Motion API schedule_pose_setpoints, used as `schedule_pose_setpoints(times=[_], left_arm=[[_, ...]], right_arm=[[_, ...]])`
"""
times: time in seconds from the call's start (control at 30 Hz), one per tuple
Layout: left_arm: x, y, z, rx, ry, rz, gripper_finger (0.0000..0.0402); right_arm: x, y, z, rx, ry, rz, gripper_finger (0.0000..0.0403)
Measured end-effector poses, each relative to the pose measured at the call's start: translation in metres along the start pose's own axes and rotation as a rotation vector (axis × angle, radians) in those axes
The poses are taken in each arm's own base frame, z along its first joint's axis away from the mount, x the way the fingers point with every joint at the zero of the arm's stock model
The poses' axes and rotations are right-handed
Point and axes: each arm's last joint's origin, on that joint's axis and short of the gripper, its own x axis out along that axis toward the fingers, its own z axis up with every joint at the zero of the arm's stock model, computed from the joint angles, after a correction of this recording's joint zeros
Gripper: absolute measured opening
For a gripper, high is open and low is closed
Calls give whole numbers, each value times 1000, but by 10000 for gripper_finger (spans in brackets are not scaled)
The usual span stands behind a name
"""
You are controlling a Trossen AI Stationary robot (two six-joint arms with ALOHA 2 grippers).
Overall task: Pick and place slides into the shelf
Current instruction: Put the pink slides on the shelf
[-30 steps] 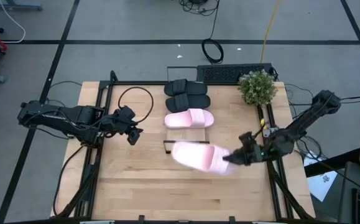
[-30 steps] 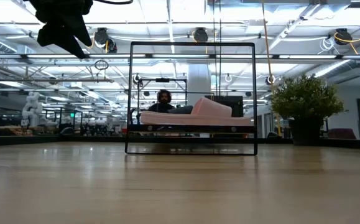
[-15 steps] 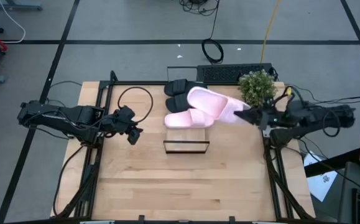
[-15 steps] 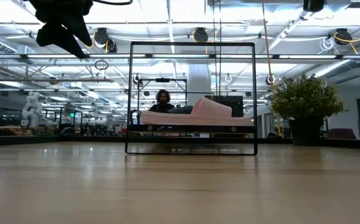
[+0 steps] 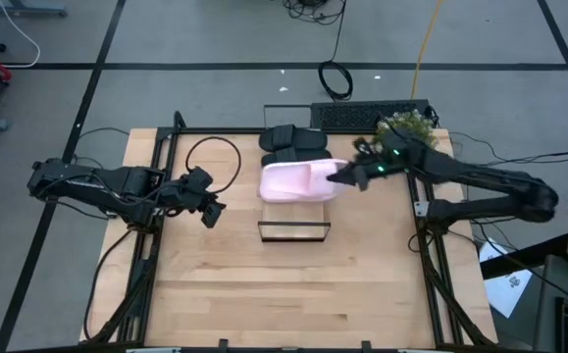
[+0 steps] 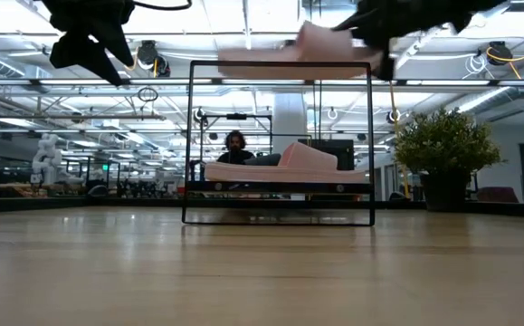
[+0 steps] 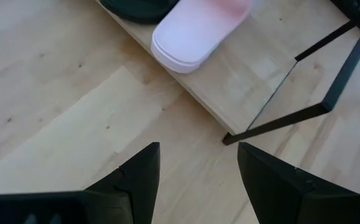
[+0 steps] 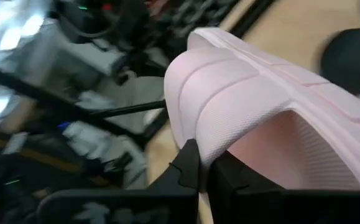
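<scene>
My right gripper [image 5: 340, 178] is shut on a light pink slide [image 5: 298, 179] and holds it high over the shelf [image 7: 242, 81]; in the low view this slide [image 6: 289, 54] hangs level with the top of the shelf's black frame [image 6: 371, 136]. The other pink slide [image 6: 280, 167] lies sole-down on the shelf plank, next to the black slides [image 5: 293, 140]. My left gripper [image 5: 210, 211] hovers open over the table left of the shelf, with nothing between its fingers [image 7: 139, 180]. My right gripper pinches the edge of the pink slide's wide strap [image 8: 195, 134] between its two fingers. The fingers come nearly level from the table's right side. The slide is lifted clear, roughly level, and reaches out from the fingers toward the table's left.
A potted plant [image 5: 406, 132] stands at the far right corner beside my right arm, with a keyboard [image 5: 362, 116] beyond the far edge. A black cable loop [image 5: 215, 162] hangs in the air from my left arm. A person [image 6: 236, 143] sits beyond the table.
My right gripper has swung with the pink slide from the table's near right toward the far edge, then left over the shelf, rolling as it went. The slide still points much the same way and now hangs above the pink slide on the shelf.
</scene>
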Motion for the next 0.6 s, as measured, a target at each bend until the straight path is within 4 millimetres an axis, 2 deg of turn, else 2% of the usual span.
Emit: schedule_pose_setpoints(times=[0.1, 0.23, 0.43, 0.6], left_arm=[[0, 0, 0, -16, 10, -9, 209], [0, -1, -1, -28, 24, -21, 209], [0, -1, -1, -35, 25, -21, 209], [0, -1, -1, -35, 20, -17, 209]], right_arm=[[19, -19, 13, 50, 74, 96, 0], [42, -46, 14, 152, 192, 130, 0], [57, -58, 10, 238, 296, 163, 0], [57, -60, 8, 274, 308, 146, 0]])
